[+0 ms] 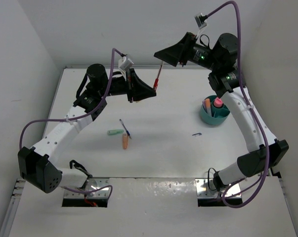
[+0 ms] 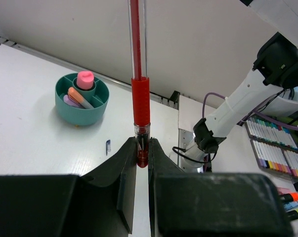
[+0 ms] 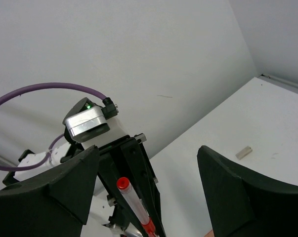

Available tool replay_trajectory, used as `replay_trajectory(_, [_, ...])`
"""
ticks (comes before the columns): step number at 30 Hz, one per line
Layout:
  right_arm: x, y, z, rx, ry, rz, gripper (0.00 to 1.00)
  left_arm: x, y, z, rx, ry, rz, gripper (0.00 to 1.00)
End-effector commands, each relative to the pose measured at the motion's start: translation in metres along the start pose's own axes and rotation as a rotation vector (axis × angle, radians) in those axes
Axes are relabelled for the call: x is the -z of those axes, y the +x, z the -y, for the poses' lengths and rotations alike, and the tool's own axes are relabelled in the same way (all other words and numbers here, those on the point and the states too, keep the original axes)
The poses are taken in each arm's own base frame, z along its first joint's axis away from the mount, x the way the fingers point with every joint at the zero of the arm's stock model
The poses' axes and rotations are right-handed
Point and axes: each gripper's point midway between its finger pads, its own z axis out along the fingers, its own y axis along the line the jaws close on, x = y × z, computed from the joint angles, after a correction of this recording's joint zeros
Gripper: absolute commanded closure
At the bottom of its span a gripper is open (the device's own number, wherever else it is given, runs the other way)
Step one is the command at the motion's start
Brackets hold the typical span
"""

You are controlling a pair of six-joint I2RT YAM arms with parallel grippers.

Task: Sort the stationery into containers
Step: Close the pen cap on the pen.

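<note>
The left gripper is clamping the red pen upright, offering it to the right gripper, whose jaws are gaping, likely because the cup sits rightward.

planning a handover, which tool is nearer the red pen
Left. The left tool is shut on the red pen's lower end; the right tool is open, facing the pen's free capped end without touching it.

The left hand had fingers of matt black plastic, faintly grainy. Between them, the red-orange pen showed a clear, glossy plastic barrel and a duller red grip sleeve. Left of the hand, the teal cup looked like smooth matt plastic, and the white bench was smooth with a slight sheen.
</note>
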Motion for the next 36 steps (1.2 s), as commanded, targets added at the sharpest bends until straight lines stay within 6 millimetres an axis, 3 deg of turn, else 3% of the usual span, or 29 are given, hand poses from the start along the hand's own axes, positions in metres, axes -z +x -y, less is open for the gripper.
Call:
replay_trajectory(1, [0.005, -0.008, -0.015, 0.029, -0.040, 0.019, 0.21, 0.004, -0.027, 0.025, -0.117, 0.051, 0.049, 1.00])
replay_trajectory(7, [0.009, 0.001, -0.020, 0.025, -0.071, -0.010, 0.23, 0.004, -0.025, 0.021, -0.112, 0.039, 0.047, 1.00])
replay_trajectory(14, [0.013, 0.031, -0.022, 0.022, -0.073, -0.079, 0.38, 0.004, -0.028, 0.015, -0.102, 0.026, 0.051, 1.00])
replay_trajectory(18, [0.020, 0.045, -0.018, 0.078, -0.043, -0.122, 0.32, 0.005, -0.029, 0.010, -0.074, 0.018, 0.050, 1.00])
replay_trajectory(21, [0.031, 0.045, -0.010, 0.206, 0.012, -0.134, 0.28, 0.006, -0.020, 0.003, -0.009, 0.016, 0.024, 1.00])
replay_trajectory(28, [0.065, 0.015, 0.010, 0.457, 0.126, -0.120, 0.26, 0.017, 0.002, -0.018, 0.132, -0.025, -0.035, 1.00])
replay_trajectory(30, [0.074, 0.024, 0.018, 0.598, 0.135, -0.169, 0.27, 0.018, 0.011, -0.023, 0.197, -0.023, -0.065, 1.00])
replay_trajectory(31, [0.079, 0.026, 0.010, 0.670, 0.120, -0.172, 0.35, 0.019, 0.017, -0.023, 0.243, -0.016, -0.077, 1.00])
replay_trajectory(32, [0.083, 0.035, 0.017, 0.790, 0.109, -0.205, 0.40, 0.021, 0.023, -0.027, 0.275, -0.006, -0.091, 1.00])
replay_trajectory(33, [0.084, 0.042, 0.004, 0.857, 0.073, -0.216, 0.46, 0.023, 0.026, -0.029, 0.309, -0.010, -0.097, 1.00])
replay_trajectory(36, [0.084, 0.069, 0.002, 1.055, 0.005, -0.289, 0.49, 0.027, 0.036, -0.035, 0.385, 0.001, -0.119, 1.00])
